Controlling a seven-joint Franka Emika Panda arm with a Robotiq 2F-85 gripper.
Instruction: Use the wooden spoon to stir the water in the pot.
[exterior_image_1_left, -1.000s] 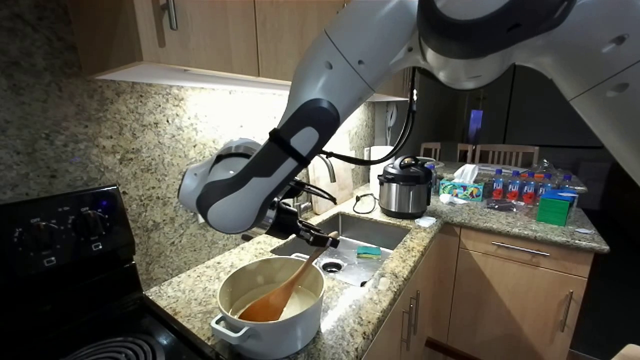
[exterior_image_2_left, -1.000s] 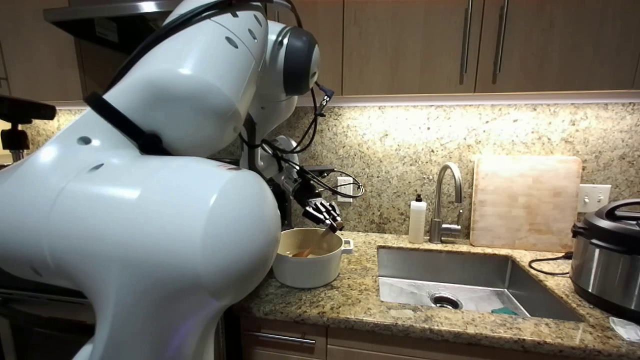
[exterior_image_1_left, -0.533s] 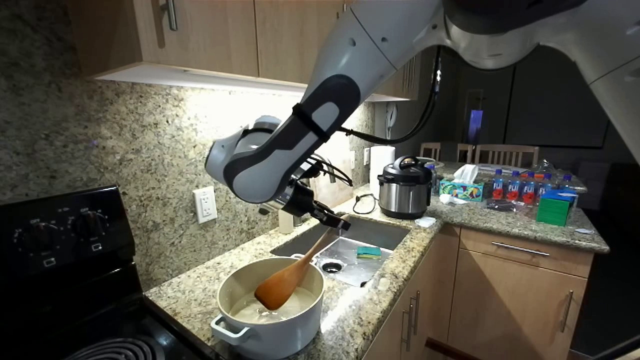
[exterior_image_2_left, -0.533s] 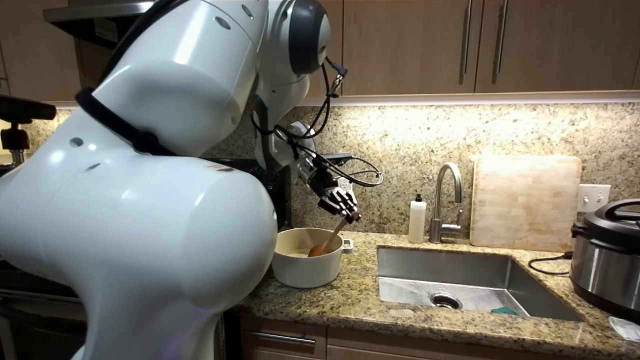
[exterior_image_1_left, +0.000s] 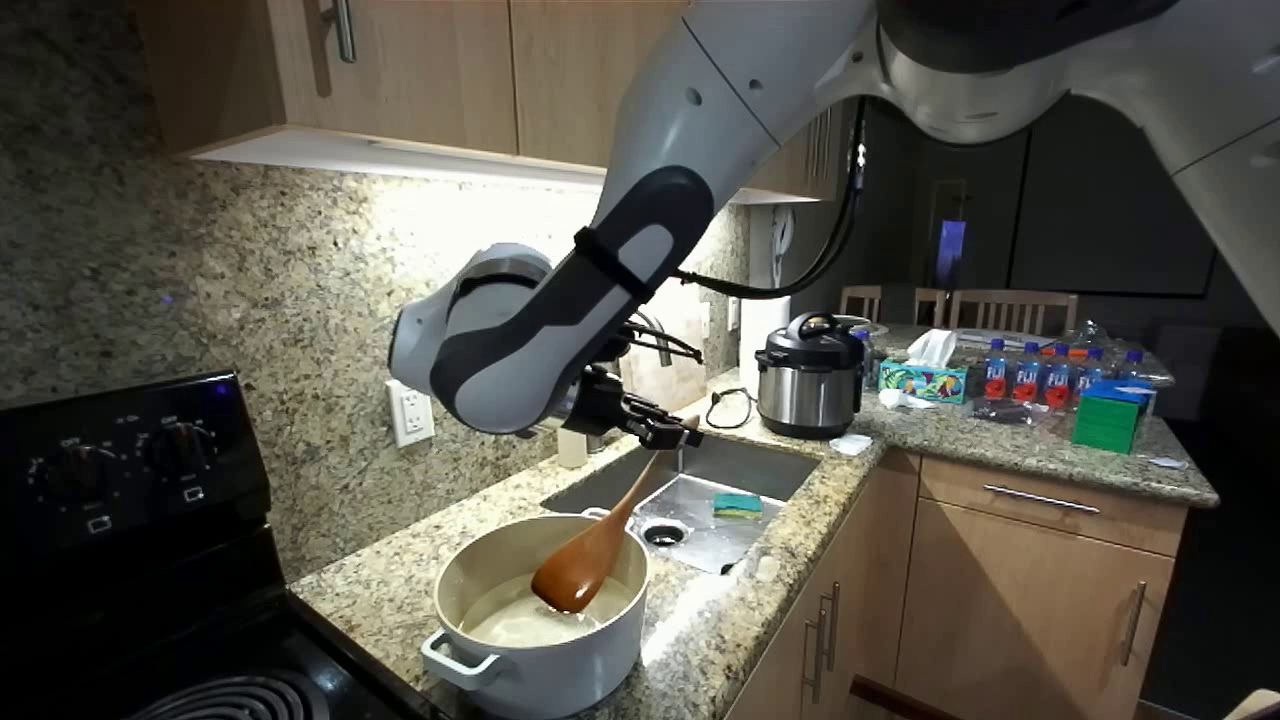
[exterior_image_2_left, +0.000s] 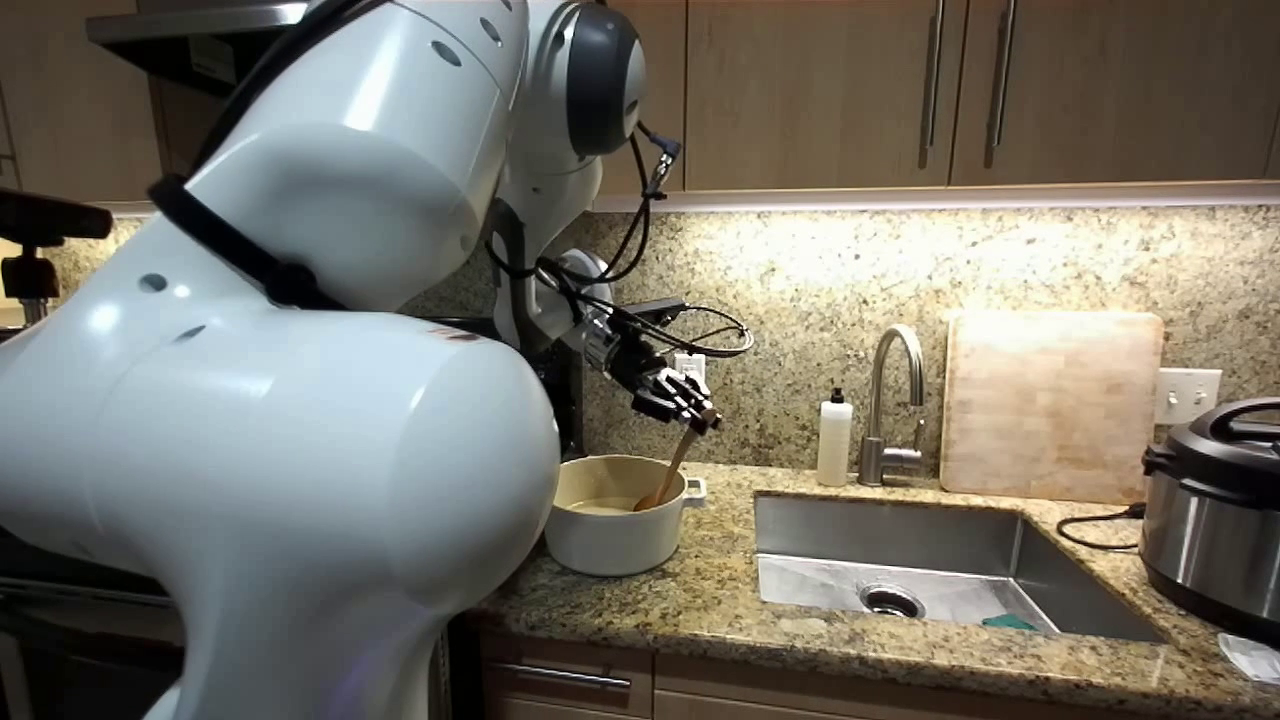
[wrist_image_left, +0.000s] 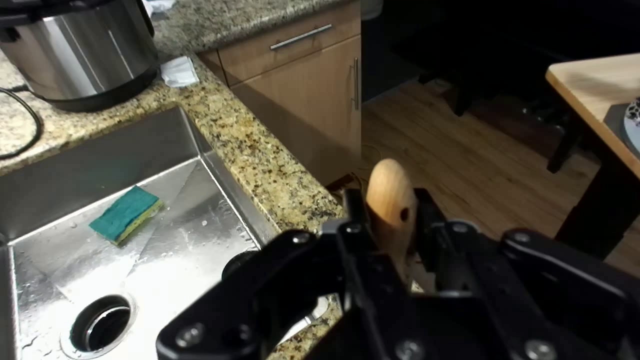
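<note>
The wooden spoon (exterior_image_1_left: 585, 565) leans in the white pot (exterior_image_1_left: 570, 675), its broad head low inside near the sink-side wall. The head's lower edge appears to be at the surface of the water (exterior_image_1_left: 520, 615), which looks pale and cloudy. In an exterior view the spoon (exterior_image_2_left: 679, 463), pot (exterior_image_2_left: 615, 540) and water (exterior_image_2_left: 598, 508) also show. My gripper (exterior_image_1_left: 685, 436) is shut on the top of the spoon's handle, above and beyond the pot's rim. In the wrist view the handle end (wrist_image_left: 391, 200) stands between the fingers of the gripper (wrist_image_left: 390, 212). Part of the pot's handle (wrist_image_left: 309, 320) shows below.
The steel sink (exterior_image_1_left: 745, 455) with a green sponge (exterior_image_1_left: 737, 504) lies beside the pot. A black stove (exterior_image_1_left: 130, 480) stands on the pot's opposite side. The faucet (exterior_image_2_left: 890, 400), soap bottle (exterior_image_2_left: 834, 440), cutting board (exterior_image_2_left: 1050, 400) and electric cooker (exterior_image_1_left: 810, 375) stand around the sink.
My gripper has risen and moved toward the sink, still holding the spoon. The spoon's head has moved from the stove side of the pot to the sink side and sits higher.
</note>
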